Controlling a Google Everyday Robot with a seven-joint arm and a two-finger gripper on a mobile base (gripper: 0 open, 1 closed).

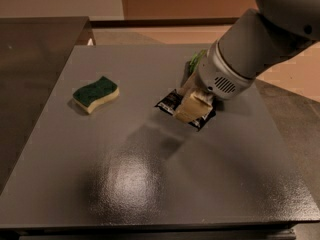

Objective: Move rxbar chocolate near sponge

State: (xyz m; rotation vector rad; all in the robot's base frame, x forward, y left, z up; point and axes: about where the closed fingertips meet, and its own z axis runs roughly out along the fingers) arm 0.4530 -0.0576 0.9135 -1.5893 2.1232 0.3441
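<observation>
Camera view looks down for you on a grey bench (150, 189), and your hand (190, 111) sits a little right of its middle, reaching in from the upper right on the end of the thick pale arm (250, 44). The hand's cream-coloured fingers (194, 103) are drawn together across the middle of the rxbar chocolate (169, 102), pinching it, so you see only the two ends of the black wrapper: one corner with white print poking out to the left of the fingers, the other end showing dark below and to the right of them. The bar lies at a slant, its left end higher in the picture than its right end. It hangs clear above the bench; a soft shadow spreads on the bench below and left of the hand.

Your sponge (96, 92) lies well apart from the bar, over toward the left side of the bench, green top up with the yellow foam showing along its near edge. Bare bench runs between it and the bar.

Just behind the hand, a sliver of the green chip bag (194, 61) peeks out past the wrist; most of it is hidden by the arm, and you cannot see what is in it. A darker counter (35, 49) adjoins the bench on the left.
</observation>
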